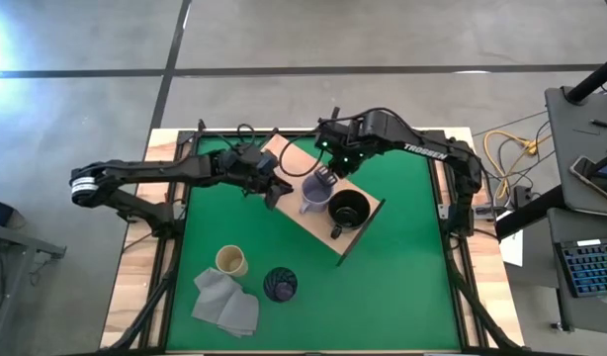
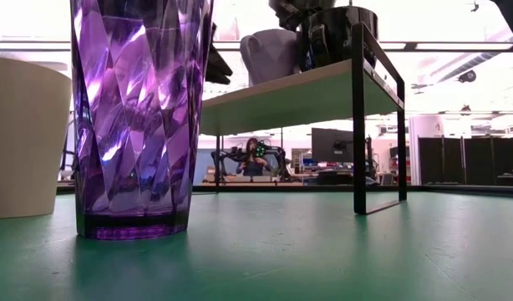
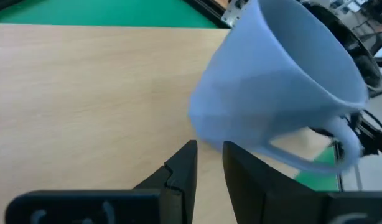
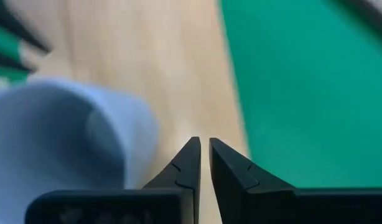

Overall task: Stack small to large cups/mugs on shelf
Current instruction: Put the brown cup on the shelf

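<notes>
Purple tumbler (image 2: pixel 139 117) awaits stacking on the surface; both jaws stand narrow, empty, beside the lavender mug (image 1: pixel 313 194) on the shelf (image 1: pixel 294 158).

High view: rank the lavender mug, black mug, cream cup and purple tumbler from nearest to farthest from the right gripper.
From the right gripper, over the shelf:
1. Lavender mug, on the shelf just below the gripper in the picture.
2. Black mug, on the shelf beside the lavender one.
3. Purple tumbler and cream cup, both on the green mat near the grey cloth; too close to call.
</notes>
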Action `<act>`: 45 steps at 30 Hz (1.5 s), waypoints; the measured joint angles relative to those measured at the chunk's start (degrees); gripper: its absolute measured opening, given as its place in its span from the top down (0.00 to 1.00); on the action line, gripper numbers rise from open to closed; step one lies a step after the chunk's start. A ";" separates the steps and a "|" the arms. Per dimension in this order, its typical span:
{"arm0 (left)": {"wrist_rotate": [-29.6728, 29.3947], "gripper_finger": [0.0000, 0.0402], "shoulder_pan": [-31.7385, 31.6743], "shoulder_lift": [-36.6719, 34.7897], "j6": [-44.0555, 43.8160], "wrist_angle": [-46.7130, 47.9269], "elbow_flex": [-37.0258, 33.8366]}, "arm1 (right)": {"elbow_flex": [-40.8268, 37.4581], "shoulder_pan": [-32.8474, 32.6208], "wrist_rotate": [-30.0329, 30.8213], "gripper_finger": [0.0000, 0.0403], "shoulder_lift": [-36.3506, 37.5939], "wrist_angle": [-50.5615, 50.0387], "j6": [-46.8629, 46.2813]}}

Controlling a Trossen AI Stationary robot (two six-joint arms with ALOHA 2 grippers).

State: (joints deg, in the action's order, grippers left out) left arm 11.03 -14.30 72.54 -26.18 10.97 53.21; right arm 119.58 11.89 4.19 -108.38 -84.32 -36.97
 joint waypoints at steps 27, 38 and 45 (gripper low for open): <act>-4.51 0.60 9.80 -23.13 -7.90 45.70 -0.20 | 8.84 3.25 9.43 0.48 0.13 -3.51 4.24; -5.50 0.59 19.54 -21.22 -16.72 54.63 1.78 | 8.84 3.53 8.21 0.47 0.14 -5.74 4.48; -5.55 0.59 29.41 -18.54 -24.14 53.99 2.55 | 8.84 3.53 6.84 0.47 0.45 -5.72 5.56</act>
State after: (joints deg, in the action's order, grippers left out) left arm 5.48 15.11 54.00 -50.32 64.96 55.76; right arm 128.42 15.42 11.03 -107.93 -90.04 -31.41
